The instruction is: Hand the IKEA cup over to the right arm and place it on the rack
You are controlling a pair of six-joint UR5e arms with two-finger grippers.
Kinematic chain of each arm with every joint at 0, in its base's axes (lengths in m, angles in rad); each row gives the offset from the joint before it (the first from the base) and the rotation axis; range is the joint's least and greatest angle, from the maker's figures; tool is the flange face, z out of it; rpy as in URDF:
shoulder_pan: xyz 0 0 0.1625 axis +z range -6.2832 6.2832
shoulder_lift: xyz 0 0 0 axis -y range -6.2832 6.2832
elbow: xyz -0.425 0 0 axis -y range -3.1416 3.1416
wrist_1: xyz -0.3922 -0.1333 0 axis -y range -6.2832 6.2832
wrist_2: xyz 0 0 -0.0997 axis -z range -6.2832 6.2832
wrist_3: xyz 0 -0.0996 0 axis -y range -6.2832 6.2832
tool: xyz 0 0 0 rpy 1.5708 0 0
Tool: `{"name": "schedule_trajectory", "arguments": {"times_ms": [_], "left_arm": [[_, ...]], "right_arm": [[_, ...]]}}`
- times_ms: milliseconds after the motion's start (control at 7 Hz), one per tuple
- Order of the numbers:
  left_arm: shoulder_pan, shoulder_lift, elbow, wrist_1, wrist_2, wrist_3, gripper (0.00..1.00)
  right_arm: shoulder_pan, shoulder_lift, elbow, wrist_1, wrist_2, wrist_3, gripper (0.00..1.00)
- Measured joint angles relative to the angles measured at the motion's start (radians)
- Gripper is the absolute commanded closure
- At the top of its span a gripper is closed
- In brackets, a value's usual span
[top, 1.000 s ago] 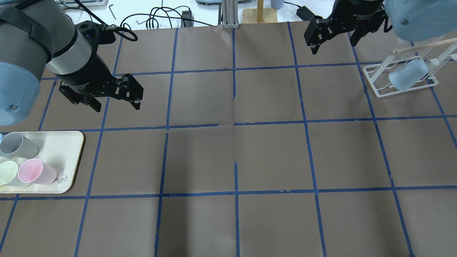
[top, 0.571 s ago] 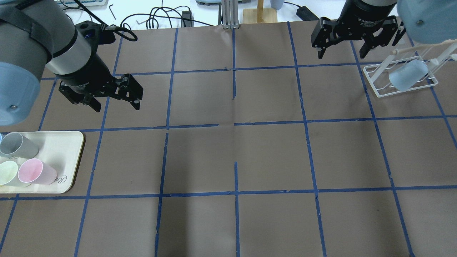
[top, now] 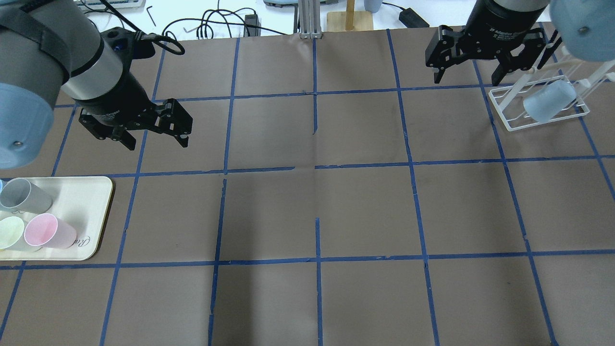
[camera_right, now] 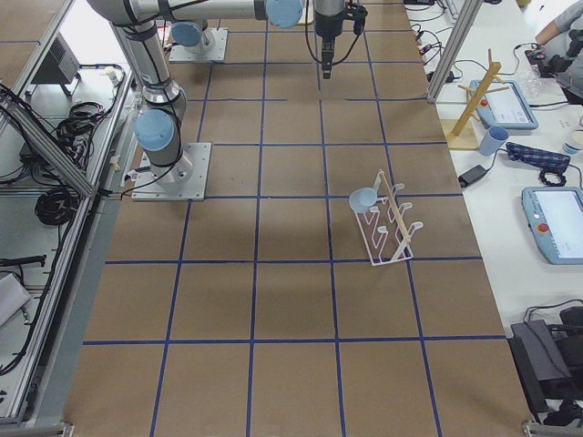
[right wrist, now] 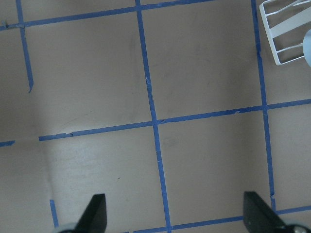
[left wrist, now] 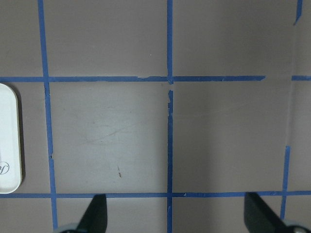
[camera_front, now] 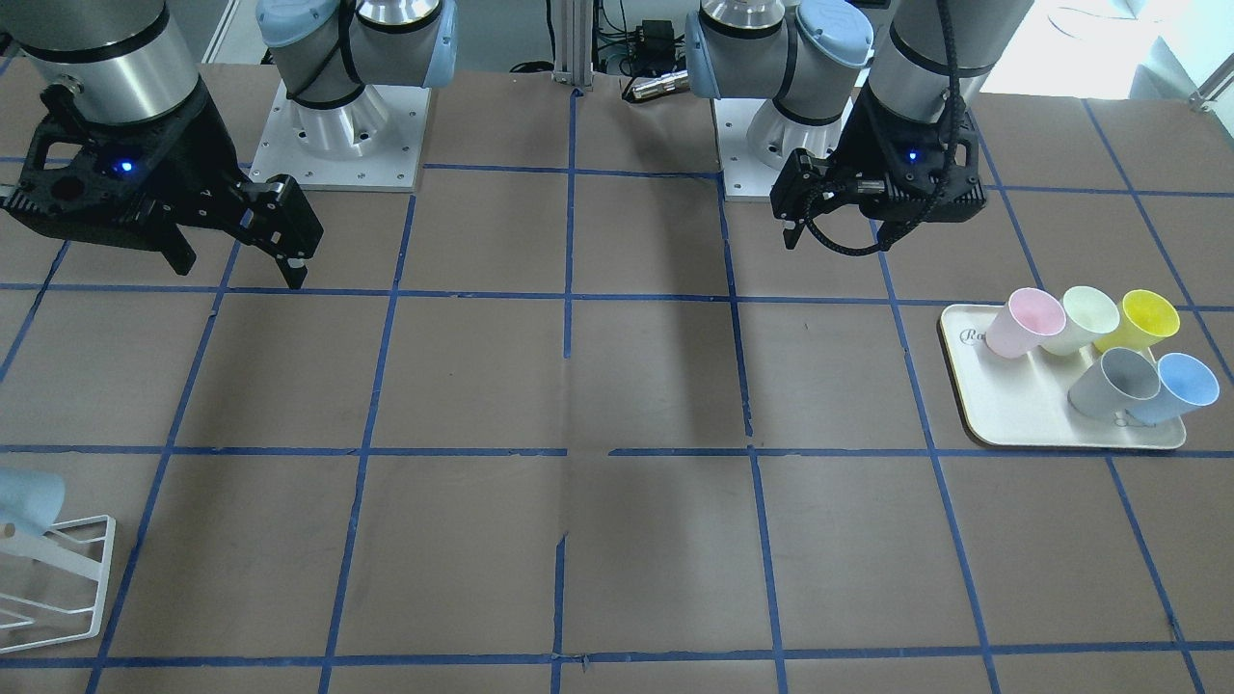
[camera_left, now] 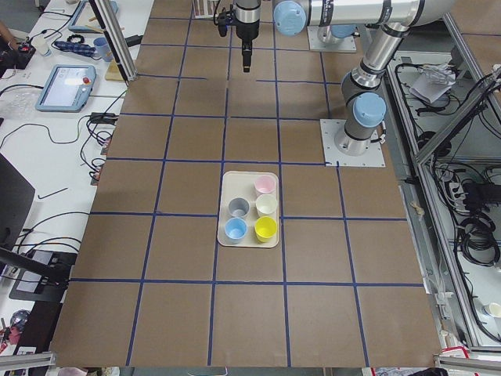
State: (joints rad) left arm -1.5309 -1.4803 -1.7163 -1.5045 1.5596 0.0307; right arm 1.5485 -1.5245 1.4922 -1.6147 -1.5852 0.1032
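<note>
The IKEA cup (top: 547, 103), pale sky-blue, lies tilted on the white wire rack (top: 509, 120) at the table's far right. It also shows in the front view (camera_front: 24, 501) on the rack (camera_front: 58, 578), and in the right side view (camera_right: 364, 199). My right gripper (top: 467, 79) is open and empty, hovering just left of the rack. In its wrist view (right wrist: 176, 213) the rack's corner (right wrist: 282, 34) is at the top right. My left gripper (top: 157, 142) is open and empty above bare table, beyond the tray. Its wrist view (left wrist: 176, 216) shows taped table and the tray's edge at the left.
A cream tray (top: 86, 192) at the near left holds a grey cup (top: 24, 196), a pink cup (top: 48, 231) and a pale green cup (top: 10, 233). The front view adds a brighter blue cup (camera_front: 1176, 386) and a yellow cup (camera_front: 1142, 320). Cables (top: 216, 24) lie behind the table.
My right gripper has moved right and slightly nearer, toward the rack, turning as it went. The left arm, the cup and the rack have not moved.
</note>
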Motion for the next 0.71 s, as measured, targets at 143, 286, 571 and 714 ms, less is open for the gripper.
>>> {"name": "schedule_trajectory", "arguments": {"times_ms": [143, 286, 571, 714], "left_arm": [[0.000, 0.000, 0.000, 0.001, 0.000, 0.000, 0.00], [0.000, 0.000, 0.000, 0.001, 0.000, 0.001, 0.00], [0.000, 0.000, 0.000, 0.001, -0.001, 0.000, 0.00], [0.000, 0.000, 0.000, 0.001, -0.001, 0.001, 0.00]], "right_arm": [[0.000, -0.001, 0.000, 0.001, 0.002, -0.001, 0.00], [0.001, -0.001, 0.000, 0.003, 0.001, -0.005, 0.00], [0.001, 0.003, -0.001, 0.000, -0.001, -0.013, 0.00], [0.001, 0.006, -0.002, -0.003, -0.002, -0.014, 0.00]]}}
